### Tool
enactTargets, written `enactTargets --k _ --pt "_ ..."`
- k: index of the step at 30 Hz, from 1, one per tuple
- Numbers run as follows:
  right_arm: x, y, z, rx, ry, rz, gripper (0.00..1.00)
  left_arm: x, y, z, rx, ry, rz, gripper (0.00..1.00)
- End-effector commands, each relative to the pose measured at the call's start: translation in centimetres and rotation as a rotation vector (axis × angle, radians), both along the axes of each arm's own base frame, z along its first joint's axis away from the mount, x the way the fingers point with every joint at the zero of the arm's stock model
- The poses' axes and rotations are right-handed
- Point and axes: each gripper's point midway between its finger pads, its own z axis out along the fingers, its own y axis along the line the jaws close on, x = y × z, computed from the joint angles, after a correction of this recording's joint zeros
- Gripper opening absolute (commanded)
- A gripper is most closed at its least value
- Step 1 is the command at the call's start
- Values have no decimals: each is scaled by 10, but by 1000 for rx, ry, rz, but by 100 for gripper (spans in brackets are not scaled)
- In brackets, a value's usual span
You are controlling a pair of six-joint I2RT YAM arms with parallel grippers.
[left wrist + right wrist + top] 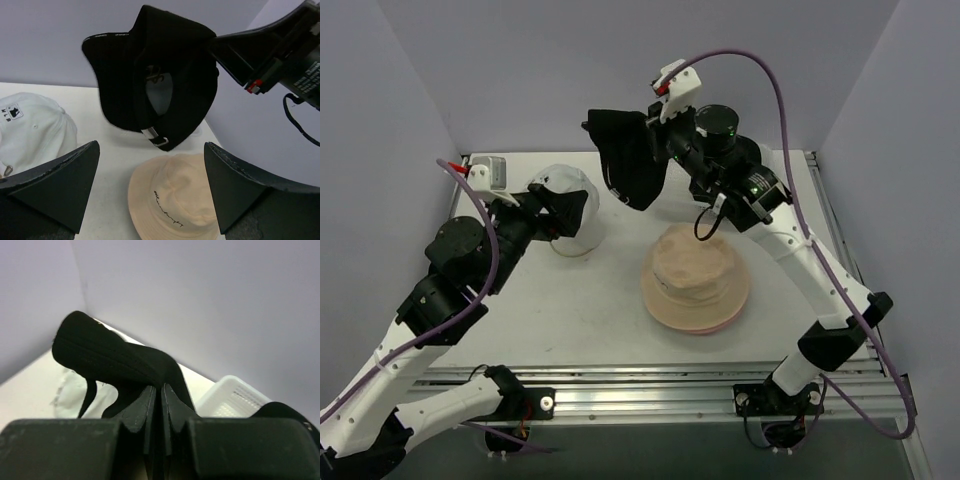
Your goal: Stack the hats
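Black cap [630, 165] is off the worktop [570, 300], hanging in the air above the far edge, roughly mid-width. Right gripper [656, 122] is clamped on it. In the right wrist view the fingers [150, 405] are pressed together with black fabric [110, 357] pinched at the tips [160, 390]. The cap droops down and to the left from the pinch point. The left wrist view looks into its underside [160, 75]; the rear strap and metal buckle hang lowest.

Tan bucket hat [692, 265] sits crown up, right of the worktop's centre, brim flat. It has dark script on the side [175, 200]. A pinker brim edge shows under its near side, so it looks stacked on a pink hat [698, 326]; I can't see more of that one. The black cap hangs on the far-left side of this stack, not over it and not touching it.

White cap [582, 235] is on the worktop's left half, towards the far edge, well apart from the tan hat. A small dark logo patch shows on it in the left wrist view [30, 130].

Left gripper [565, 210] has its jaws spread wide with nothing between them [151, 146]. From the top view it overlaps the white cap. From its own camera the cap lies outside the left finger [65, 185]. Contact: cannot tell.

White mesh basket [232, 397] is clearest in the right wrist view, low right, near the back wall. Its place on the worktop is unclear.
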Motion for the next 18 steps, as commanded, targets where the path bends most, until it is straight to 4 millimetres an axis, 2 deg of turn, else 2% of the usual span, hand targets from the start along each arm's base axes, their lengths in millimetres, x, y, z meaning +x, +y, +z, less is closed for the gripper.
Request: enactTargets --k 1,3,4,5,8,11,12,14,15,18 --pt "-35 -14 55 236 -24 30 0 -6 -10 0 42 29 -89 94" --pt "-44 -7 54 275 -8 70 0 -9 -17 2 37 34 -137 94" --pt "-53 -10 65 326 -19 84 0 -8 -15 -1 37 49 -133 94" --pt "-54 -7 56 328 3 89 0 -7 -16 -3 41 55 -131 94" --pt "-67 -4 65 393 2 123 0 -2 -13 -13 59 80 -110 94" --pt "-74 3 61 420 25 147 0 3 -15 -20 81 91 -108 95" --pt "-75 7 53 419 40 151 0 4 -17 -17 78 78 -117 96" --pt "-81 10 54 438 37 165 0 4 -23 -20 75 74 -149 98" --pt "-80 11 48 438 50 161 0 6 -26 -17 65 59 -157 98" --pt "-85 11 50 477 49 161 0 7 -36 -18 49 42 -194 99"
